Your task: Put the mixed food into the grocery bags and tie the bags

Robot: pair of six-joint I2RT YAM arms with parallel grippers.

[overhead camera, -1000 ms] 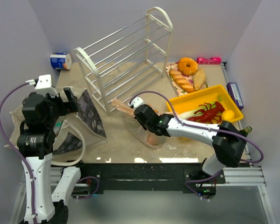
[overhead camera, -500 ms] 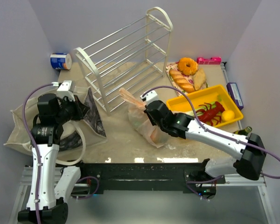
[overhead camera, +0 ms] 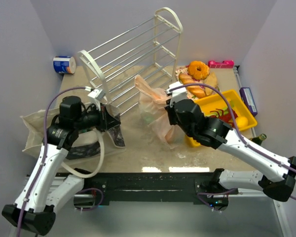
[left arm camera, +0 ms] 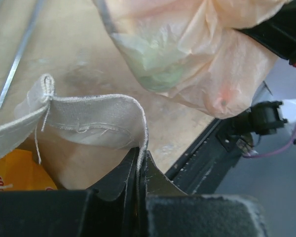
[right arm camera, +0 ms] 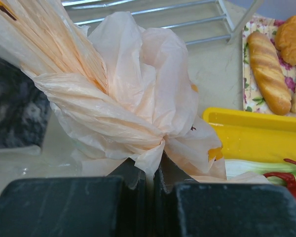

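Beige cloth tote had its rim pinched in the left gripper, whose jaws were almost together. Farther in, over the middle of the worktop, the right gripper was clamped on the gathered neck of the peach plastic bag, beside the yellow tray.

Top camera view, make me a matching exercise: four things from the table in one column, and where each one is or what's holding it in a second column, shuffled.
Column one
1. plastic bag
2. cloth tote
3. lobster
4. donut

Column two
a. on the floral mat beside the bread
b. edge pinched in the left gripper
c. lying in the yellow tray
d. gathered top pinched in the right gripper

Pairs: 1-d, 2-b, 3-c, 4-a
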